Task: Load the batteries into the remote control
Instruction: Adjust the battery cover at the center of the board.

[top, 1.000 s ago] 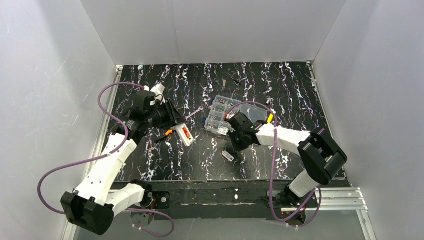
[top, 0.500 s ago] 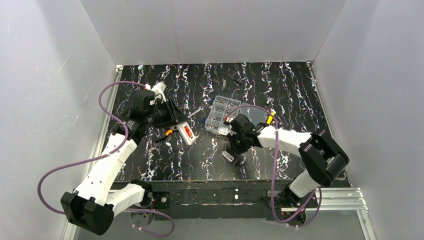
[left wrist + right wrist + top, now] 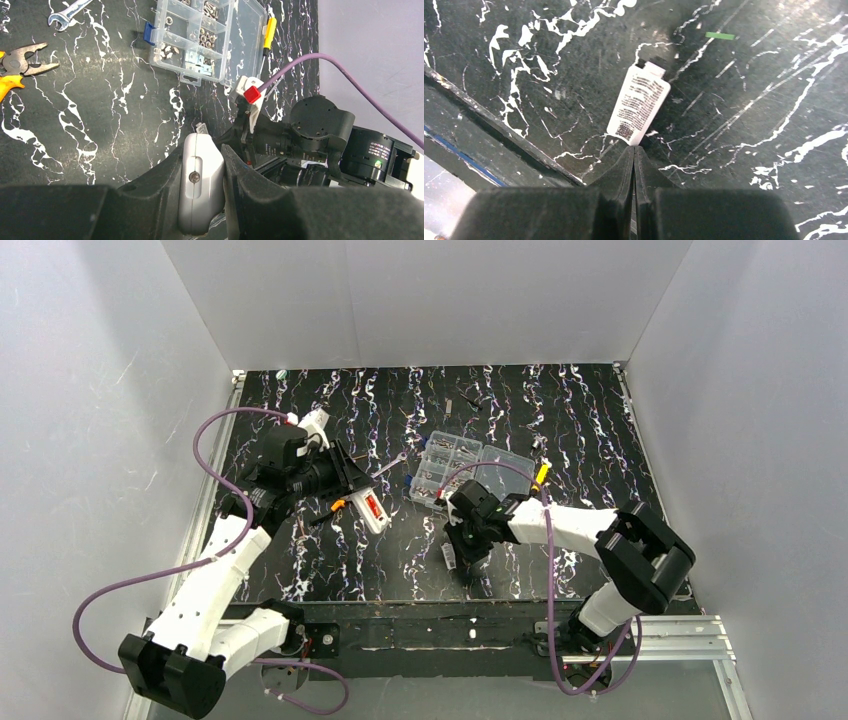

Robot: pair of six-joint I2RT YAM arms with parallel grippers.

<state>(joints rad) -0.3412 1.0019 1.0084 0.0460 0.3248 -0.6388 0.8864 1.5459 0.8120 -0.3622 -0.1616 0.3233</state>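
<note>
Firmly, left fingers [image 3: 231, 167] clamp remote control [image 3: 201, 170]; right fingers [image 3: 634, 165] together, arm [image 3: 560, 525] low.

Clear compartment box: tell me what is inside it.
The clear compartment box lies open; its compartments hold small silvery metal parts, some looking like nuts. The left wrist view cuts off its far compartments, and the top view is too small to tell their contents.
</note>
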